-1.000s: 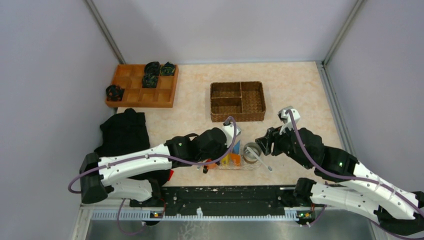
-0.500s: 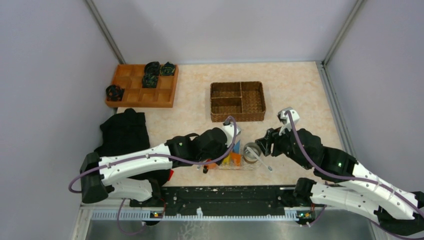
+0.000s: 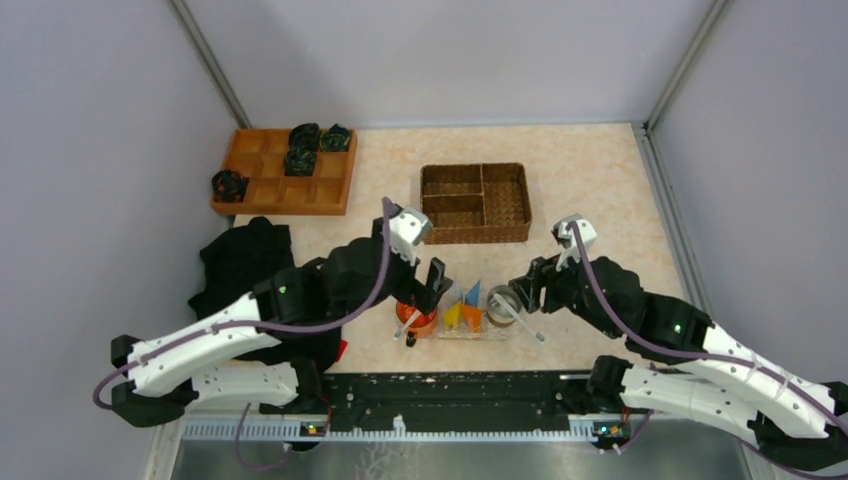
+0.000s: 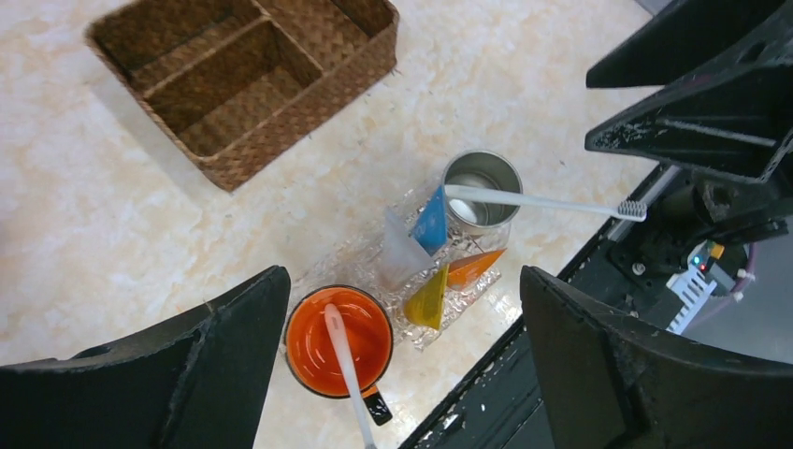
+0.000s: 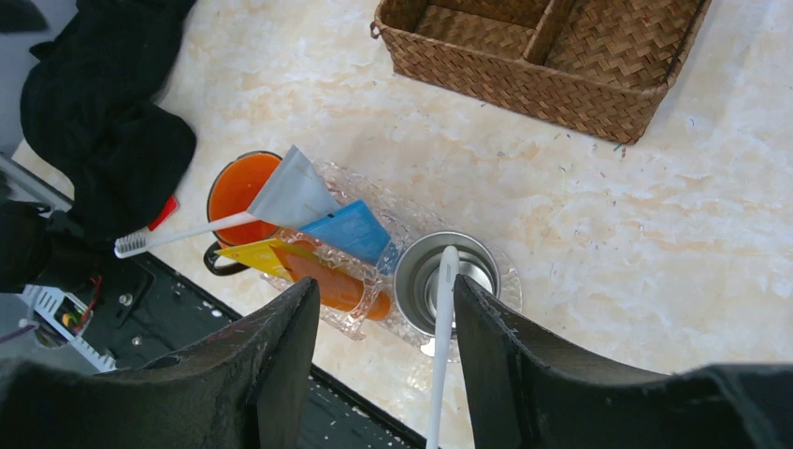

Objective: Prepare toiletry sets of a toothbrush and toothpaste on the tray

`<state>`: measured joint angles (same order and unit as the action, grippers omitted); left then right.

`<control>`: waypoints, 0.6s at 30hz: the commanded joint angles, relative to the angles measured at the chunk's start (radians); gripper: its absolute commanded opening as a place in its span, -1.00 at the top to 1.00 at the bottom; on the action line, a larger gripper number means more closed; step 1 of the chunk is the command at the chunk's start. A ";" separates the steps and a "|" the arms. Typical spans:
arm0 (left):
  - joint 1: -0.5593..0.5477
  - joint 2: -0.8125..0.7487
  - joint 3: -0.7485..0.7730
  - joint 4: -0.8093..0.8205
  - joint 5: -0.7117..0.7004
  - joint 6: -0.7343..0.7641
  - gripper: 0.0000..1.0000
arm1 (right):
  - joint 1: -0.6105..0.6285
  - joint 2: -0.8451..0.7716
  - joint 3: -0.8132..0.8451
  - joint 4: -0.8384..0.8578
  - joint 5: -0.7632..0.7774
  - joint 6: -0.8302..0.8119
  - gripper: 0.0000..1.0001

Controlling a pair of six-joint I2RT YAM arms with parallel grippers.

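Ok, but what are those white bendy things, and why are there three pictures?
Those are two robot arms bolted to a table. One picture looks down from above. The other two come from small cameras on each wrist, so you see black fingers at the edges. On the table are a wicker basket, an orange wooden tray, a black cloth and a clear tray with little toothpaste tubes. An orange mug at one end of it and a steel cup at the other each hold a toothbrush. The left pincer and right pincer are open and hold nothing.
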<state>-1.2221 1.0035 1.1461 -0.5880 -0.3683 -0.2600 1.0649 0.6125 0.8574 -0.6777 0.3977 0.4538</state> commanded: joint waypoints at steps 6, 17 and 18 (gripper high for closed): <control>-0.007 -0.164 -0.088 -0.040 -0.113 -0.096 -0.98 | 0.009 0.097 0.012 0.067 -0.131 -0.071 -0.14; -0.002 -0.260 -0.259 -0.085 -0.175 -0.230 -0.97 | 0.009 0.207 -0.016 0.161 -0.178 -0.088 -0.19; -0.001 -0.260 -0.260 -0.091 -0.179 -0.233 -0.97 | 0.009 0.213 -0.020 0.169 -0.182 -0.088 -0.20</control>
<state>-1.2221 0.7559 0.8986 -0.6521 -0.5198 -0.4446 1.0649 0.8028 0.8318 -0.5842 0.2436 0.3840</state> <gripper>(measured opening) 0.987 0.593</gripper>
